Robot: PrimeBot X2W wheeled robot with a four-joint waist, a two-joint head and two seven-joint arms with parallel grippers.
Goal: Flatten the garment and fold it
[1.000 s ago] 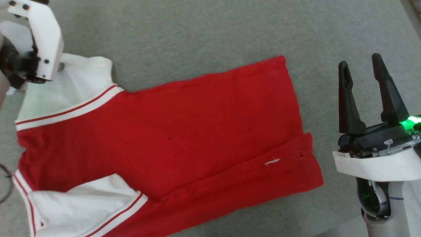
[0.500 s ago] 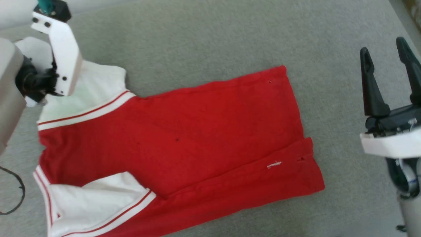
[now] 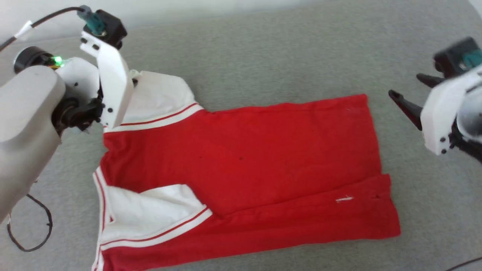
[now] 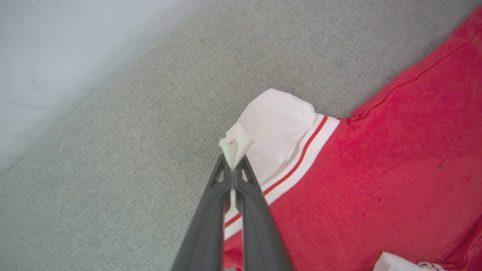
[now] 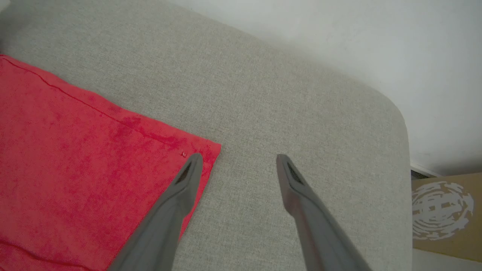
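The garment (image 3: 241,165), a red T-shirt with white sleeves and striped trim, lies spread on the grey surface with its hem to the right. In the left wrist view my left gripper (image 4: 233,160) is shut on a pinched tip of the far white sleeve (image 4: 278,128). From the head, my left wrist (image 3: 109,82) covers that sleeve's (image 3: 158,98) outer end. The near sleeve (image 3: 150,210) lies folded onto the red body. My right gripper (image 5: 239,158) is open just off the hem's far corner (image 5: 205,148), one finger over it; from the head it (image 3: 404,84) hangs right of the hem.
The grey padded surface (image 3: 263,56) has bare room beyond the garment and to its right, and its rounded far edge (image 5: 391,109) meets a pale wall. A cardboard box (image 5: 440,214) stands past that edge. A black cable (image 3: 34,233) loops at the lower left.
The head camera has shifted, sliding the whole picture. My left gripper has shut on the far sleeve's tip. My right gripper has tipped over from pointing up and now points at the hem's far corner.
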